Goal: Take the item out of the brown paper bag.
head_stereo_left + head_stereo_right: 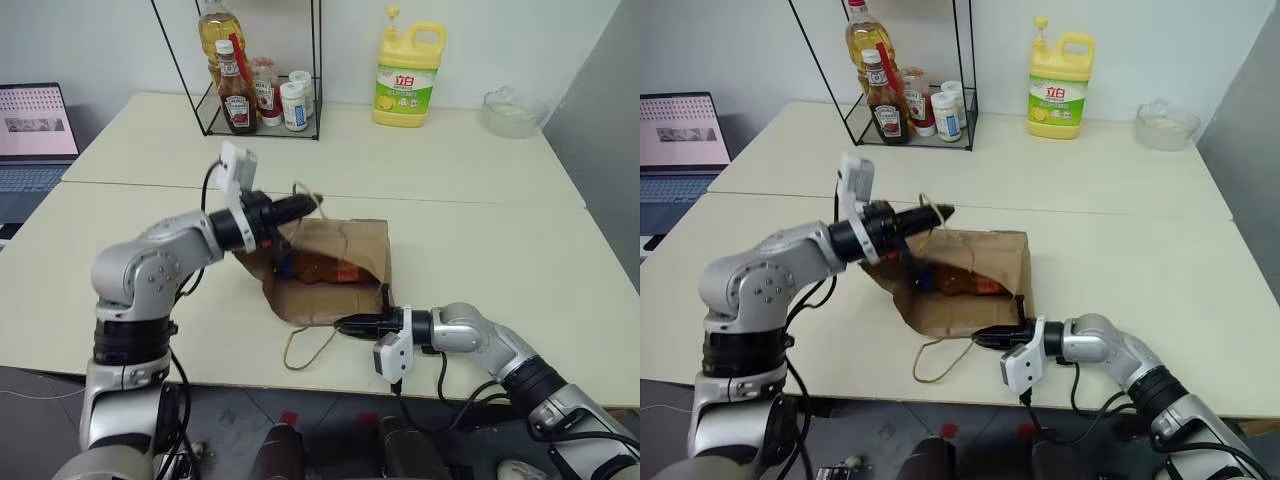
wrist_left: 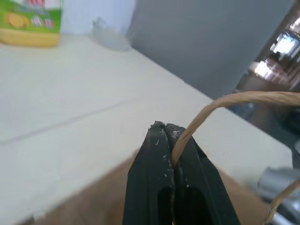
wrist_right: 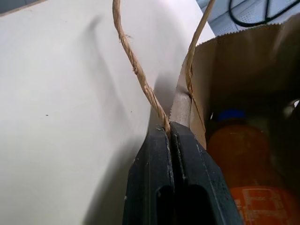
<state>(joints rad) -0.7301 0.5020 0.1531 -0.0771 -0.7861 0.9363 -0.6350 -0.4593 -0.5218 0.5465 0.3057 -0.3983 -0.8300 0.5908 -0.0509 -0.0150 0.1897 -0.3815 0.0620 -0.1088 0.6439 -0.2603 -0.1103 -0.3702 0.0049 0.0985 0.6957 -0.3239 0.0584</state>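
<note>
The item (image 3: 243, 159) lies inside the brown paper bag (image 1: 345, 262), between the left gripper (image 1: 312, 204) and right gripper (image 1: 340, 323), each clamped on a cord handle.

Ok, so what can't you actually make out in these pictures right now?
- Orange drink bottle: its lower part is cut off by the right wrist view's edge and hidden inside the brown paper bag in the eye views.
- Bag's far left corner: hidden by the left gripper and arm.
- Ketchup bottle label on the rack: too small to read.
</note>
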